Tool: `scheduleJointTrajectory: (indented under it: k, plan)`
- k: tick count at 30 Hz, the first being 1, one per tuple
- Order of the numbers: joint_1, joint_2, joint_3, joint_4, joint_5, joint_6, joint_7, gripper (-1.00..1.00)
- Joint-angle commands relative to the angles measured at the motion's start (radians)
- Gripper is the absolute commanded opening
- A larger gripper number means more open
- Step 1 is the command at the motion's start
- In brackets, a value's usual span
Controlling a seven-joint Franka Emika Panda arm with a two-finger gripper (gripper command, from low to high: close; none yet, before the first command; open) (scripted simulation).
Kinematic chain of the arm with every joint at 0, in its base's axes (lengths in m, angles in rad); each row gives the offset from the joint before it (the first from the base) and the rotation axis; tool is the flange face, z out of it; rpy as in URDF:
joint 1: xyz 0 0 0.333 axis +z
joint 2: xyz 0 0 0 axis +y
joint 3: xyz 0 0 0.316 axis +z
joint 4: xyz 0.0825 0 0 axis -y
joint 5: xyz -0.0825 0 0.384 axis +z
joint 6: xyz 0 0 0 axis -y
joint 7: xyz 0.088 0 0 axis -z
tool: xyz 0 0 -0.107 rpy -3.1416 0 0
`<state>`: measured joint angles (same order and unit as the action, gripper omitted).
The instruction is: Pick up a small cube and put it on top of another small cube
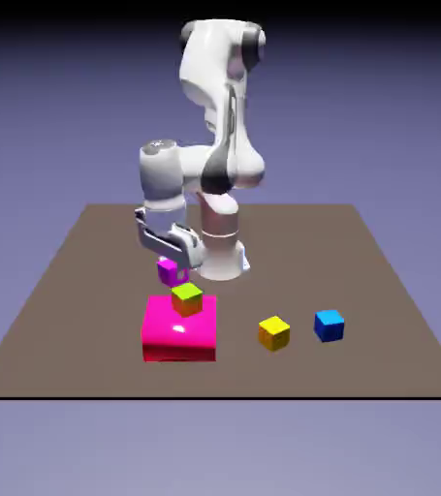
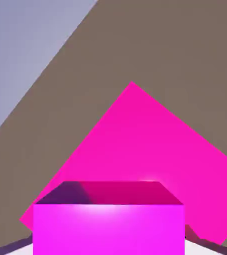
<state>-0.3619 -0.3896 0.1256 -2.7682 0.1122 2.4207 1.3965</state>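
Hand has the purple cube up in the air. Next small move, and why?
Probably shift it a little toward the exterior view's right and forward, over the green-topped cube, before lowering. The hand holds the purple cube just up and left of it; the hand view shows only the pink block below, not the green top.

We see a magenta-purple cube (image 1: 169, 271), a cube with lime-green top and orange sides (image 1: 187, 299), a flat hot-pink block (image 1: 178, 334), an all-yellow cube (image 1: 274, 332) and a blue cube (image 1: 329, 325). The tabletop (image 1: 379, 320) is brown, the arm (image 1: 219, 107) white with grey parts, the backdrop (image 1: 379, 97) blue-violet.
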Motion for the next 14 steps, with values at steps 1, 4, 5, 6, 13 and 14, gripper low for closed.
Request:
scheduleJointTrajectory:
  k: [1,4,5,6,13,14]
  plan:
    - [-0.010,-0.036,0.027,-0.020,-0.015,-0.015,0.045,-1.00]
    - [-0.027,-0.096,0.072,-0.052,-0.037,-0.039,0.117,-1.00]
    - [-0.031,-0.061,0.076,-0.061,-0.043,0.005,0.122,-1.00]
    - [-0.035,-0.027,0.079,-0.070,-0.049,0.048,0.127,-1.00]
    - [-0.046,0.077,0.089,-0.097,-0.067,0.177,0.142,1.00]
    - [-0.042,0.042,0.085,-0.088,-0.061,0.134,0.137,1.00]
